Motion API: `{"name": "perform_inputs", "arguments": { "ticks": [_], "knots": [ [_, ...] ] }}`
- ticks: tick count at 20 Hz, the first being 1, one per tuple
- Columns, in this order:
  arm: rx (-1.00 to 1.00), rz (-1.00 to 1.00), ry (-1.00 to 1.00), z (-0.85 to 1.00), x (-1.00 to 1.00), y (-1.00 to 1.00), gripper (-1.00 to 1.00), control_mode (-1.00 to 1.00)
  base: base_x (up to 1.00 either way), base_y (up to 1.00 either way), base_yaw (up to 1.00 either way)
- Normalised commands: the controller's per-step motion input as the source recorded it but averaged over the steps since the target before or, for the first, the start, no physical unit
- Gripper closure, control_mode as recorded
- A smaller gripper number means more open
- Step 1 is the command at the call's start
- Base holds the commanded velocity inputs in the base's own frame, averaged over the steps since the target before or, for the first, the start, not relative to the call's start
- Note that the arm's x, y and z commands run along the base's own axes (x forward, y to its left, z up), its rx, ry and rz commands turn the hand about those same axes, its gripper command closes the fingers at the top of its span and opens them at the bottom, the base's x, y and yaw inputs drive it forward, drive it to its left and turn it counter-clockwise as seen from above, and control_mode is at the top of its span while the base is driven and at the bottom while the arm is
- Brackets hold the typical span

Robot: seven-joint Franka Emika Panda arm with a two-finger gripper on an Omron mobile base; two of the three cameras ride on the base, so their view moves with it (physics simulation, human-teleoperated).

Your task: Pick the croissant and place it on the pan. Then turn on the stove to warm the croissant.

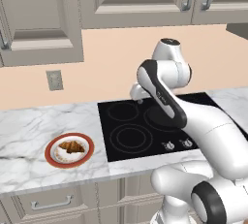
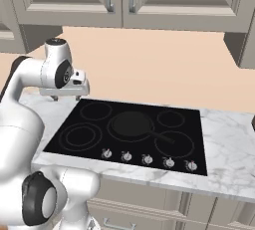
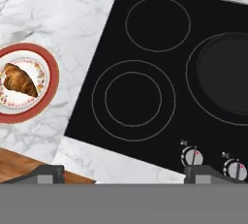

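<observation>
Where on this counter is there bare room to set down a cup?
Bare marble lies between the plate holding the croissant and the stove, and right of the stove. The pan takes the stove's middle.

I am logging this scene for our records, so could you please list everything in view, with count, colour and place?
Golden-brown crescent croissant: one, lying on the plate.
White plate with red-orange rim: one, on the marble counter left of the stove.
Shallow round black pan: one, on the stove's middle burner, handle pointing right.
Glossy black glass stove: one, set into the counter, thin grey burner rings.
Small silver knobs: five, in a row along the stove's front edge.
White-grey marble counter: one, around the stove.
Grey wall outlet: one, on the peach wall.
Grey-beige cabinets: above and below the counter.
Gripper: one, white, above the stove's left edge; jaw state unclear.
</observation>
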Motion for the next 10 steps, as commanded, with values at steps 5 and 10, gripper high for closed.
{"name": "perform_inputs", "arguments": {
  "ticks": [5,10],
  "knots": [
    [0.0,0.12,0.0,-0.29,-0.09,0.47,-1.0,-1.0,0.0,0.0,0.0],
    [0.0,0.1,0.0,-0.27,-0.14,0.44,-1.0,-1.0,0.0,0.0,0.0]
  ]
}}
